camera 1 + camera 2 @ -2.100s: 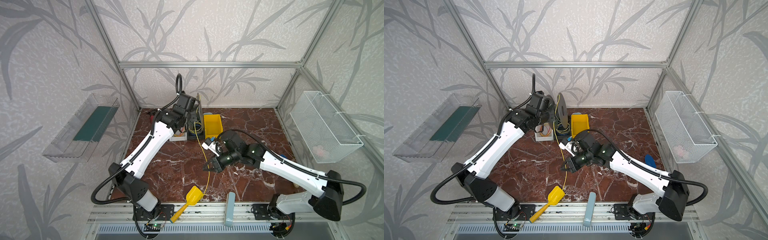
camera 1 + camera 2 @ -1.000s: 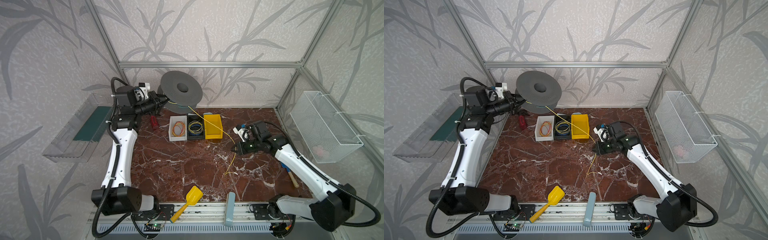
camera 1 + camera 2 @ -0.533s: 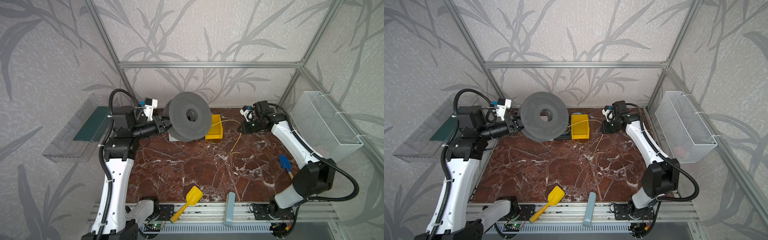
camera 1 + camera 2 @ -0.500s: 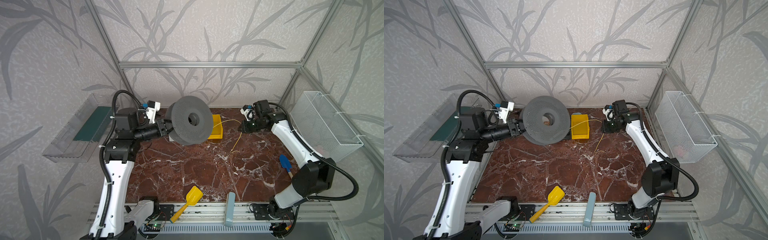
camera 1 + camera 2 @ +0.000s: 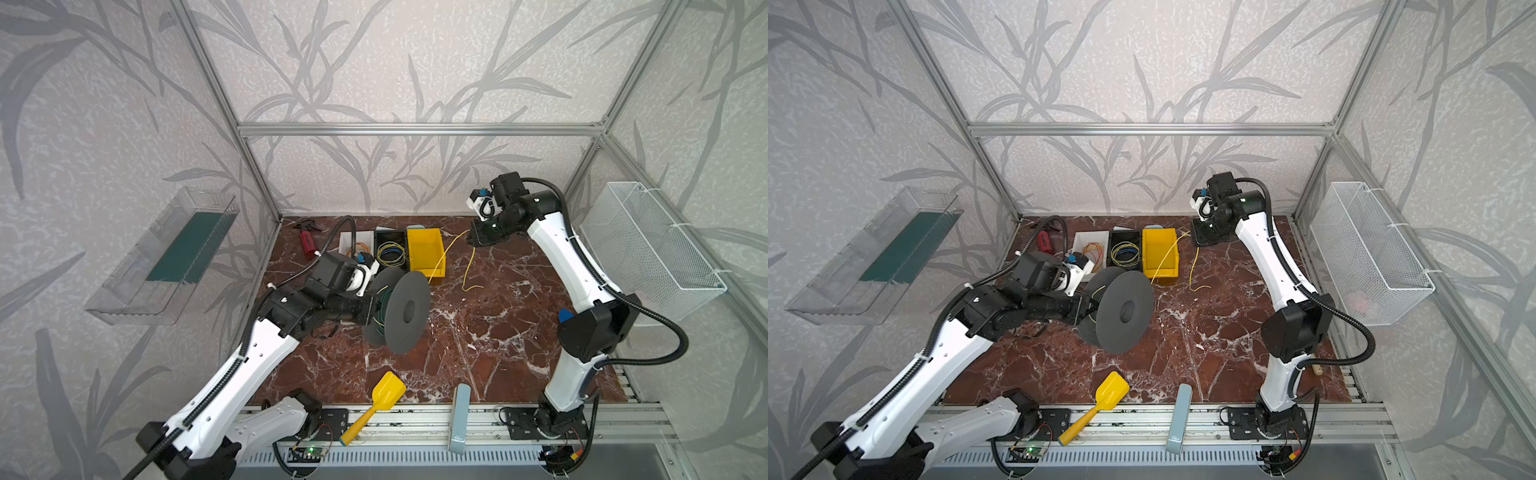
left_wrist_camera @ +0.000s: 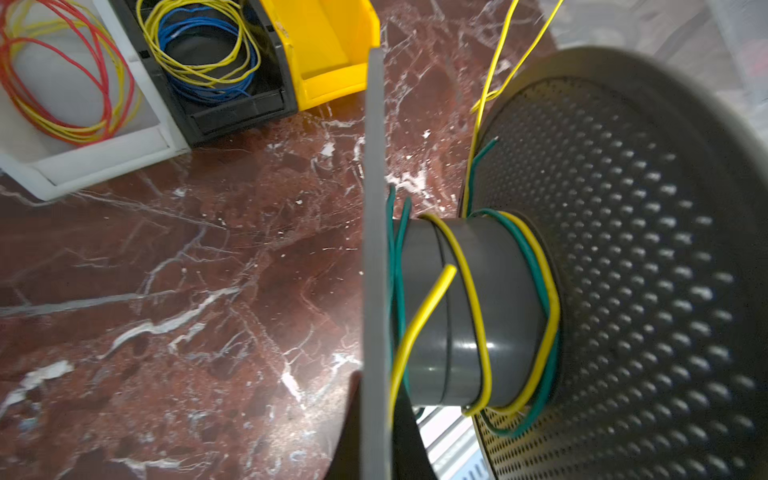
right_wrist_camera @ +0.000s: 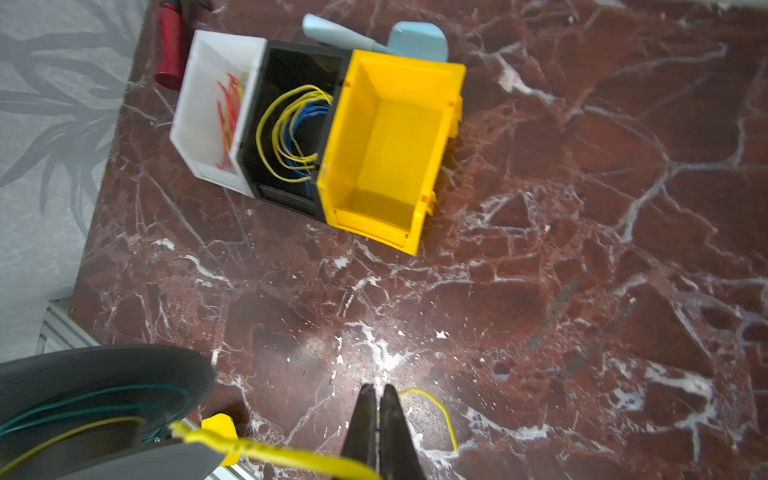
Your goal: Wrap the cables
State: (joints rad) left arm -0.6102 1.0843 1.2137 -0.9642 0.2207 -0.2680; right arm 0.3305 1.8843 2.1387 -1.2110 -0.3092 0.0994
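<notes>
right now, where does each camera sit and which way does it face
Top views: high at the cell's front, looking down over the red marble tabletop; both arms show.
Left wrist: on the left arm, looking along the left gripper at the dark grey plastic spool it clamps; only its tips show.
Right wrist: on the right arm, looking down at the tabletop past the right gripper, shut on the thin pale-yellow wire.
Shared: both wrist views show the yellow plastic bin and the spool.

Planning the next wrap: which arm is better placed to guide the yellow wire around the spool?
Right: the right fingers pinch the yellow wire, while the left fingers are occupied gripping the spool by its flange.
</notes>
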